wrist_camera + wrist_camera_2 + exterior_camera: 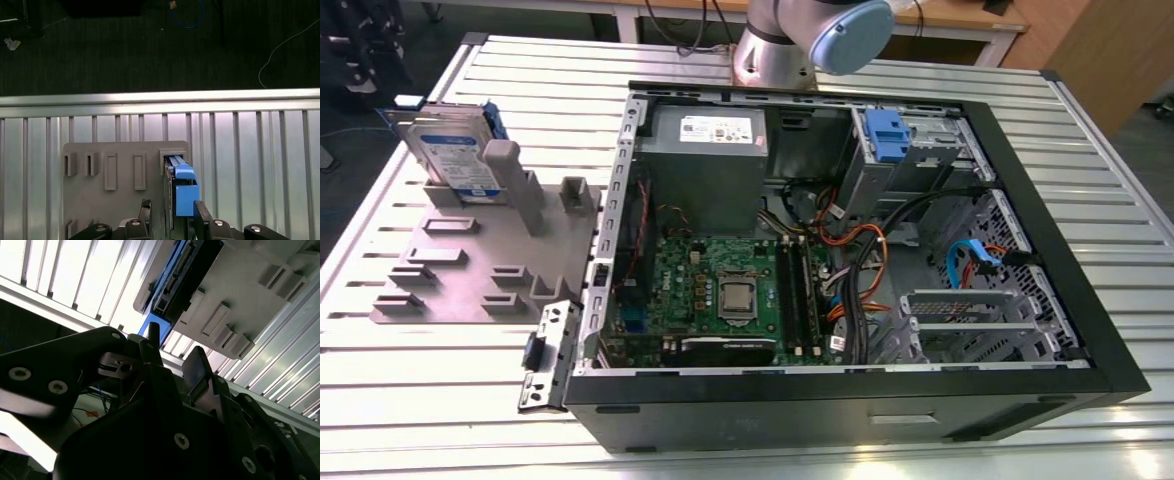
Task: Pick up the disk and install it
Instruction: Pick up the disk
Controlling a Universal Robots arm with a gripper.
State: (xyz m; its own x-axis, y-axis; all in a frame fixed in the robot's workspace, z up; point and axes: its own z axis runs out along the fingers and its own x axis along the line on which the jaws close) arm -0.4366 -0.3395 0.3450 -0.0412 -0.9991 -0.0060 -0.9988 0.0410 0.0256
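At the exterior view's left, the disk (454, 150) is being held upright in a slot of the grey holder (454, 270) on the slatted table (400, 400). It is well apart from the open computer case (854, 400) toward the exterior view's right. The pick-up is being judged as the step in hand, with nothing yet grasped. In the first wrist view the gripper (172, 206) is being shown with its jaws apart, lined up with the disk's blue-railed edge and apparently clear of it.

A grasp is being judged to call for the fingers being brought squarely down either side of the disk, without the holder being nudged.

The case, the blue latch (887, 135) in its drive cage and the arm (807, 40) are being shown in the exterior view. The lining-up of fingers and disk is being shown in both wrist views.
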